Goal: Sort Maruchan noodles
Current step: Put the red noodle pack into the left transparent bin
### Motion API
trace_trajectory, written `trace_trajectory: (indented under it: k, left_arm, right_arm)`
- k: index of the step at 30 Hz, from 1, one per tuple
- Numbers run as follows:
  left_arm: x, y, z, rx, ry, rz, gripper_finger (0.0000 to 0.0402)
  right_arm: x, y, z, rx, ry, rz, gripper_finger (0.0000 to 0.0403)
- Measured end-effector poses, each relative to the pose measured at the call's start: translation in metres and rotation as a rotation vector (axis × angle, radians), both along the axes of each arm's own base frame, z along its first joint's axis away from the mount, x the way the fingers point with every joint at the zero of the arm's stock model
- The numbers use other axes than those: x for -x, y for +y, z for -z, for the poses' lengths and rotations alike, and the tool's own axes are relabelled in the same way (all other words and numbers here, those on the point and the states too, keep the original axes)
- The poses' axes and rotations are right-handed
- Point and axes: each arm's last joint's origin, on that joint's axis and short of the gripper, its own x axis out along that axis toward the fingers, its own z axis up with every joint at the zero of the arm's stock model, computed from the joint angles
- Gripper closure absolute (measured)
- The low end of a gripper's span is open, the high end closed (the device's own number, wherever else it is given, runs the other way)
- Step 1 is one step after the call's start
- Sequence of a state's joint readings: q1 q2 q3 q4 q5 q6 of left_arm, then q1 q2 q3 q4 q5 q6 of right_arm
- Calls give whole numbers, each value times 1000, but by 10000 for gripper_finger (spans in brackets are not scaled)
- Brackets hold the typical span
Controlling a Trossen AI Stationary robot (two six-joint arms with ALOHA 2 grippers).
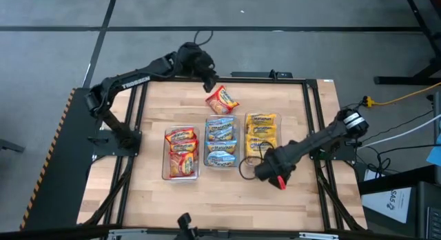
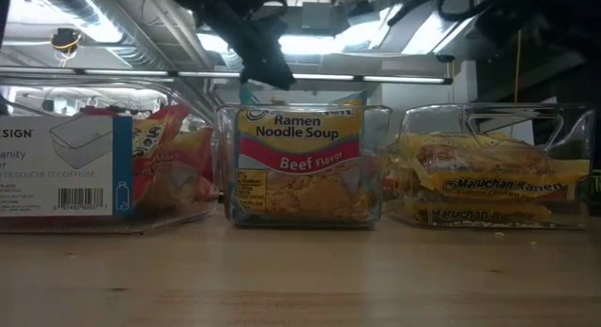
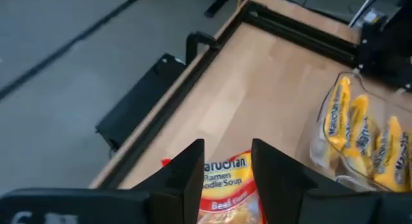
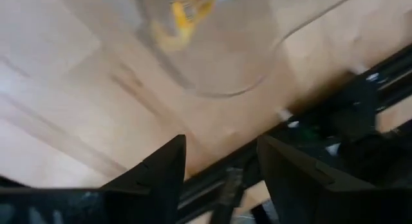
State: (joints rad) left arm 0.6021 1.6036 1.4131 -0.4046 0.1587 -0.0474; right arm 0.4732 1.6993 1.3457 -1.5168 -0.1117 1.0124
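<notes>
Beneath left tool: red noodle packet, close.

A red Beef Flavor ramen packet stands upright, facing the camera, seen through the middle clear bin. A dark gripper hangs just above its top edge. The left bin holds red packets, the right bin yellow packets.

A light wooden tabletop is framed by black metal rails. A grey floor crossed by dark seam lines is seen around it. Overhead, ducts and bright ceiling lights are visible. Cables are laid beside the table.
</notes>
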Motion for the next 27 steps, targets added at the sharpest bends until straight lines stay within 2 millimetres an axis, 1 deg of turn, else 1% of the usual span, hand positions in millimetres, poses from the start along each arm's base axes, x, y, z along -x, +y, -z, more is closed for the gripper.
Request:
trace_trajectory:
  k: [3,6,8,13,16,18,23,27]
  left_arm:
    - [-13,10,14,29,7,-26,274]
    - [-27,25,23,74,20,-56,273]
    - [-37,34,23,113,33,-43,273]
    - [-59,52,25,213,159,-42,273]
    - [-68,64,24,258,225,-58,273]
    - [-71,72,27,294,279,-71,273]
    - [-74,80,55,388,433,-70,273]
    - [-83,84,77,409,464,-62,273]
  right_arm:
    - [1,10,1,-16,-31,19,205]
    - [1,17,2,-26,-63,27,205]
    - [2,21,2,-32,-77,27,205]
    - [0,23,3,-23,-109,42,205]
    - [-2,23,3,-10,-142,34,205]
    - [-2,23,3,7,-149,29,205]
    - [-2,23,3,14,-155,27,205]
    - [-2,23,3,14,-156,26,205]
